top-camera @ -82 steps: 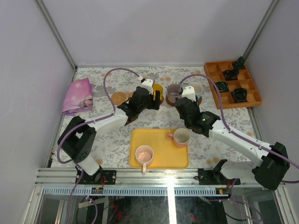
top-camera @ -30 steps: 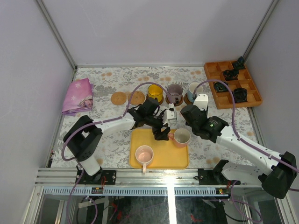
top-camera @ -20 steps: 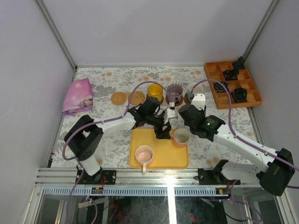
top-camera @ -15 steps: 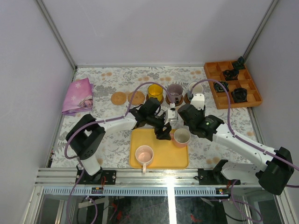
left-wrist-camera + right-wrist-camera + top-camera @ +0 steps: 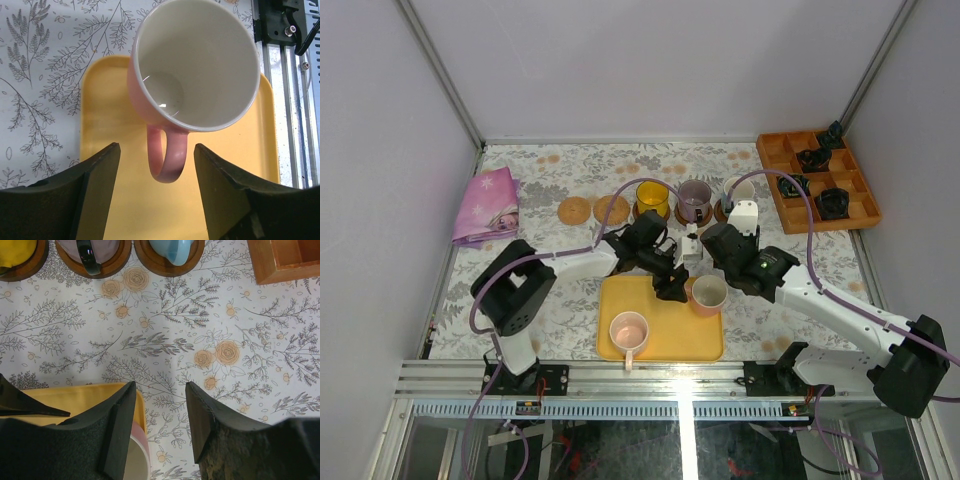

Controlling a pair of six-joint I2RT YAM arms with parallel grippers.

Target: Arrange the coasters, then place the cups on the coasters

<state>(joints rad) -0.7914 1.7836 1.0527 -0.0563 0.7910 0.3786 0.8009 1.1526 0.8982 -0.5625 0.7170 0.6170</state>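
Left gripper open at a medium gap, fingers either side of the pink cup handle, not touching it. Cup upright on yellow tray, far right part. Left arm stretched low across tray's far edge. Right gripper open, empty, over the table just beyond tray's far right corner.

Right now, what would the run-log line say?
left tool: open, straddling pink cup handle | pink cup: on yellow tray | right tool: open, empty
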